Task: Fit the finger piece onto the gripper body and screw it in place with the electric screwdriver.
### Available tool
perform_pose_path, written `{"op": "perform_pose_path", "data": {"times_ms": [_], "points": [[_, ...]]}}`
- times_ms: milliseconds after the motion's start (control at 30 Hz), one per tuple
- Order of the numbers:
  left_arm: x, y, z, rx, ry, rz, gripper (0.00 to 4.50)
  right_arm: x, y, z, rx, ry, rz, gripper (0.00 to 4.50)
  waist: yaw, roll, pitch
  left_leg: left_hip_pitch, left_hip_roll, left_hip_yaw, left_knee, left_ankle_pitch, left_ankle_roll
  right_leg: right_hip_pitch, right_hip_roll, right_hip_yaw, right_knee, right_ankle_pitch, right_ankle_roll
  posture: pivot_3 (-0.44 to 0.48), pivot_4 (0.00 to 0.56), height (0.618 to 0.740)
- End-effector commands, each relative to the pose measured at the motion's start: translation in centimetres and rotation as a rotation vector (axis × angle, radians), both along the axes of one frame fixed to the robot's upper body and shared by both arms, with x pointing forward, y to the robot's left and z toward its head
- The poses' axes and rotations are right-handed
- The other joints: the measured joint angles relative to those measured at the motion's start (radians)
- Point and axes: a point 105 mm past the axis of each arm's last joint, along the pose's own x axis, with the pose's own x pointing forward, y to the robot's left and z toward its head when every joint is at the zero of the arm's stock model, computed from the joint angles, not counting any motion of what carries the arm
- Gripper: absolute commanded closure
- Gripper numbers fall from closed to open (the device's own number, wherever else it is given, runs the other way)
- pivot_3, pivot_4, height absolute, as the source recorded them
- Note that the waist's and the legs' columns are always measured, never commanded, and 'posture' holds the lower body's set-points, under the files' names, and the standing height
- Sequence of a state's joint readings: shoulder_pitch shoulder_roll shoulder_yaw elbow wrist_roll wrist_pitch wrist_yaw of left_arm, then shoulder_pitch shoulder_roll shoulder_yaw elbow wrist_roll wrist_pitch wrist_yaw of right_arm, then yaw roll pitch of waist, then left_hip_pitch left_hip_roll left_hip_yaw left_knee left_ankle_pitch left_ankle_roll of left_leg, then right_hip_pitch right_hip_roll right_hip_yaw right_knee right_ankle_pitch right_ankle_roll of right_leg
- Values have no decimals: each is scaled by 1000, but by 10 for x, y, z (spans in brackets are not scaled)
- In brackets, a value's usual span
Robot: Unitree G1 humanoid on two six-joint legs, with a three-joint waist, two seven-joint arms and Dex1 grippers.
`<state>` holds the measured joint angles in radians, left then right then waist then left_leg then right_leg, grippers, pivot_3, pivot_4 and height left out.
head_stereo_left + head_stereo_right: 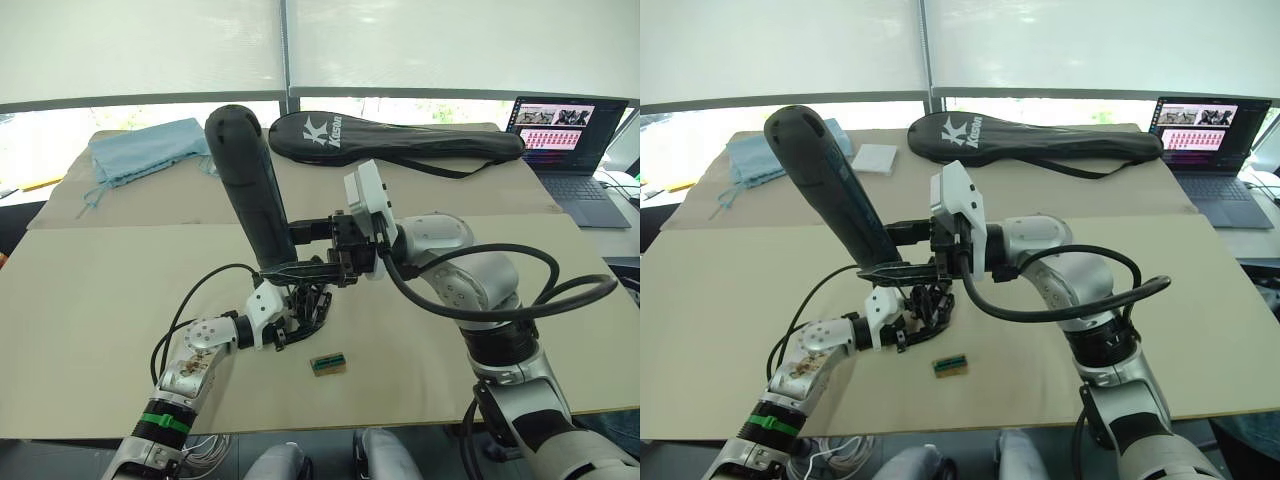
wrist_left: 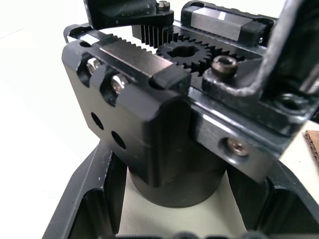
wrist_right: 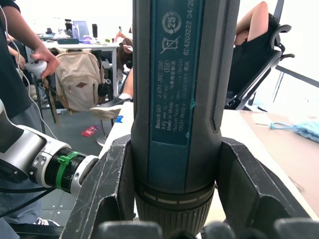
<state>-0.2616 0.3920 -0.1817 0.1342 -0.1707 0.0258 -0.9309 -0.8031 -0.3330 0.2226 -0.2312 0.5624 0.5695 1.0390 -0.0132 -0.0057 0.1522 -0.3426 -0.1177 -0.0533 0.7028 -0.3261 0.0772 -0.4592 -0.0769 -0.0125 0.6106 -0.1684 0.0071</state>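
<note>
At centre of the left eye view, the right gripper [image 1: 318, 250] is clamping its two fingers around the electric screwdriver [image 1: 248, 188], rounded end tilting toward the upper left, bit end pointing down at the gripper body [image 1: 305, 308]. Just below, the left gripper [image 1: 300, 318] is closing its fingers around the round base of the gripper body on the table [image 1: 90, 300]. A small green-and-brown block [image 1: 328, 364] is lying just beside it, lower centre. A black racket bag [image 1: 395, 137] is resting along the top, a blue cloth [image 1: 145, 150] at upper left, a laptop [image 1: 570, 140] at upper right
</note>
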Motion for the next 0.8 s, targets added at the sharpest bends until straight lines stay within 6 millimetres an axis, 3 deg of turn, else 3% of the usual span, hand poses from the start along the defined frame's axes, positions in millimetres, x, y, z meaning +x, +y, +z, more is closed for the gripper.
{"op": "perform_pose_path", "data": {"times_ms": [33, 800], "points": [[-10, 4, -23, 42, 86, -4, 2148, -6, 0, 12, 49, -69, 18, 2600, 0, 0, 0, 0, 0, 0, 0, 0, 0, 0, 0, 0, 0, 0, 0, 0, 150, 740], [-9, 4, -23, 42, 89, 3, 2148, -8, 3, 8, 35, -53, 32, 2600, 0, 0, 0, 0, 0, 0, 0, 0, 0, 0, 0, 0, 0, 0, 0, 0, 150, 740]]}}
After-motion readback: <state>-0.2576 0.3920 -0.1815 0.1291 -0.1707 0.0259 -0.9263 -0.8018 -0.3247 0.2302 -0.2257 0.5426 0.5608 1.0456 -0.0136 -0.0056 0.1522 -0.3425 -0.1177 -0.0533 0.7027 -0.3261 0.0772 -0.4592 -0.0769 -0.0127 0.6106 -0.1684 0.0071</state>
